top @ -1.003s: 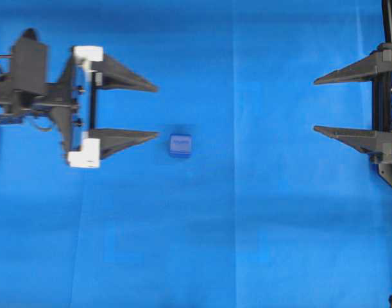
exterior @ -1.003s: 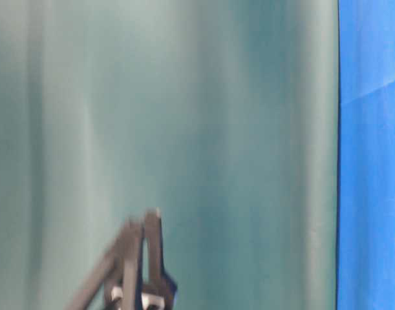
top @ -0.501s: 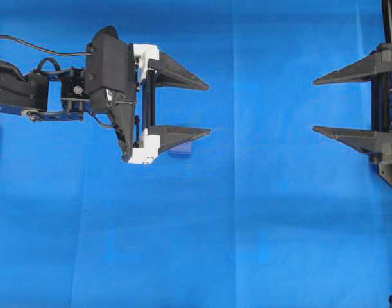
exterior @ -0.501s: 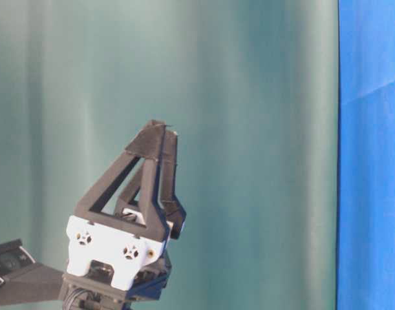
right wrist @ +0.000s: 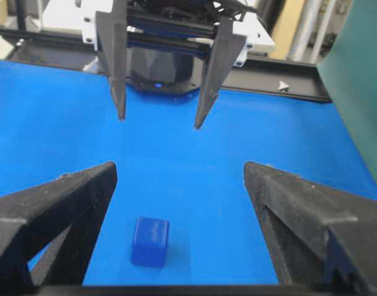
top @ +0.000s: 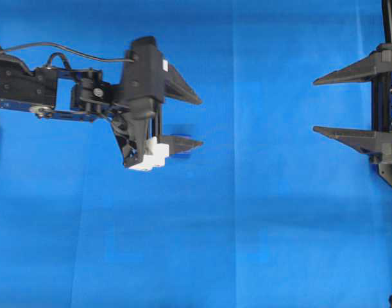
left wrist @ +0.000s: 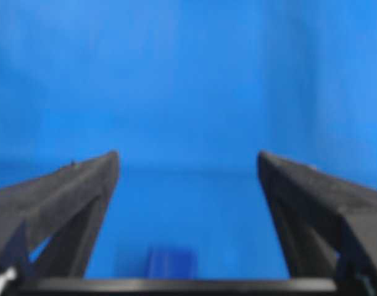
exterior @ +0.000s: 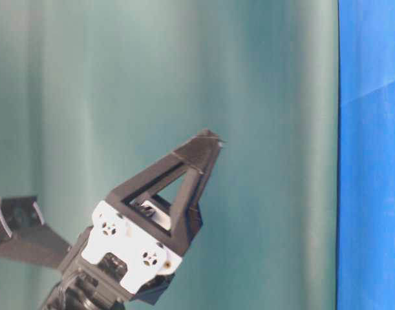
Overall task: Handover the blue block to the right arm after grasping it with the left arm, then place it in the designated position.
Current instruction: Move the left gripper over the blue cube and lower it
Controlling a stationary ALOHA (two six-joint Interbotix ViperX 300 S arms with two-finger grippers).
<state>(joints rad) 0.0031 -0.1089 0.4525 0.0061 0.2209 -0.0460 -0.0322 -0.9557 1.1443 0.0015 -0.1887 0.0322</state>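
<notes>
No brand, label or writing can be read on anything in these views. From overhead the blue block is partly hidden under the left arm's claw (top: 192, 122), whose lower finger crosses it; its blue edges show on both sides of that finger. The left wrist view catches the blue block (left wrist: 169, 264) blurred at the bottom edge, between the two black fingers (left wrist: 65, 203) and nearer the left one, its lower part cut off by the claw's bar. The right wrist view shows it best: the blue block (right wrist: 150, 241) is a small deep-blue cube with rounded edges, a shade darker than the bright-blue cloth (right wrist: 176, 148) it rests on, upright, touching nothing, and lying between the near fingers (right wrist: 58, 203) of the right arm's claw in the picture, though well apart from them on the worktop. The left claw (right wrist: 157, 120) points more across the cloth than down, fingers spread wide and empty. The right arm's claw (top: 314, 106) sits at the right edge of the overhead view, its body cut off by the frame, fingers likewise spread wide and holding nothing. The table-level view shows only the left claw (exterior: 207, 139) before a teal-green curtain (exterior: 268, 129), tips overlapping in profile.
</notes>
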